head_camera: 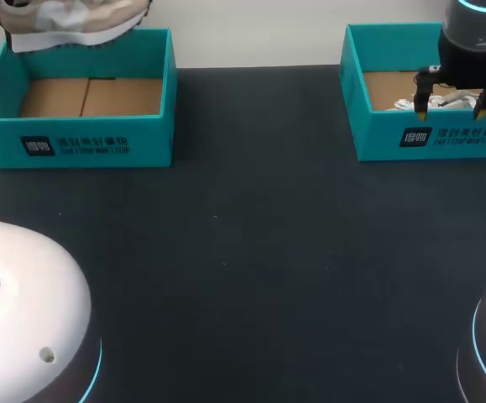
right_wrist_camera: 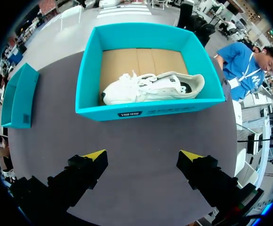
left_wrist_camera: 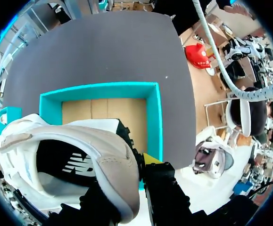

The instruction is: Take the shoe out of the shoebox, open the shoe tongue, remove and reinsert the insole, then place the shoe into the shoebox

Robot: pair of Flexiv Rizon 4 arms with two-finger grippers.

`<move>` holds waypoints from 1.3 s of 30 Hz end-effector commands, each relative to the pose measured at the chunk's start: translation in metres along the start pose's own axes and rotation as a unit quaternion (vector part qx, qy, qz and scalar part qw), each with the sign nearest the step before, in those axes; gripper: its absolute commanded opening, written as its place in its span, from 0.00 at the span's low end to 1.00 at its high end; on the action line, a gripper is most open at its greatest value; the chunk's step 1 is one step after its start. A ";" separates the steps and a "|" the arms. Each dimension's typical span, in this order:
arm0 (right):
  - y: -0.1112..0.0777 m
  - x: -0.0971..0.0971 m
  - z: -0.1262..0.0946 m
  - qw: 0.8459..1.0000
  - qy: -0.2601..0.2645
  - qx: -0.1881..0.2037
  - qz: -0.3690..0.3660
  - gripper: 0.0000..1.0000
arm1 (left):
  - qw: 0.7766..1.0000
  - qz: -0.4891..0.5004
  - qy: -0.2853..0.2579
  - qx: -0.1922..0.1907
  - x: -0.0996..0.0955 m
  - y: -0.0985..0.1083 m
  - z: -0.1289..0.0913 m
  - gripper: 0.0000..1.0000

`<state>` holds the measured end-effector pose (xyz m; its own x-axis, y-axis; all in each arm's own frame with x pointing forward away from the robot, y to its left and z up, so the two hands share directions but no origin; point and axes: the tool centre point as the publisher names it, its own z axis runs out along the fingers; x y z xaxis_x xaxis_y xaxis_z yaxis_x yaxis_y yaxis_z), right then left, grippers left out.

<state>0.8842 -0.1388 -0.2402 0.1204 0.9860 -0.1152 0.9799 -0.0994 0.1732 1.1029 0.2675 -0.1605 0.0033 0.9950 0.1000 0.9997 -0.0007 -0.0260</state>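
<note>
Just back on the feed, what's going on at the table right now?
The left pincer is shut on a beige-and-white shoe, holding it lifted above the left shoebox, which has nothing else in it. The right pincer hangs open near the right shoebox, where a white shoe lies inside, untouched.
</note>
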 end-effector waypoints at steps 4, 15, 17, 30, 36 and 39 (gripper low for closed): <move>0.000 0.000 0.000 1.000 0.001 0.000 0.000 1.00 | 0.995 -0.030 0.029 -0.087 -0.027 -0.090 -0.009 0.00; 0.000 0.000 0.000 1.000 0.001 0.000 0.000 1.00 | 0.987 -0.107 0.053 -0.110 -0.069 -0.147 -0.017 0.00; 0.000 0.000 0.000 1.000 0.001 0.000 0.000 1.00 | 0.983 -0.117 0.062 -0.124 -0.081 -0.157 -0.017 0.00; 0.000 0.000 0.000 1.000 0.001 0.000 0.000 1.00 | 0.986 -0.062 0.038 -0.147 -0.165 -0.227 -0.021 0.00; 0.000 0.000 0.000 1.000 0.001 0.000 0.000 1.00 | 0.988 -0.031 0.039 -0.145 -0.198 -0.255 -0.017 0.00; 0.000 0.000 0.000 1.000 0.001 0.000 0.000 1.00 | 0.988 -0.021 0.040 -0.145 -0.209 -0.266 -0.015 0.00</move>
<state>0.8842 -0.1387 -0.2402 0.1202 0.9861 -0.1151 0.9799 -0.0992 0.1732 0.8492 0.0631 -0.1588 -0.0462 0.9852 0.1650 0.9988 0.0429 0.0236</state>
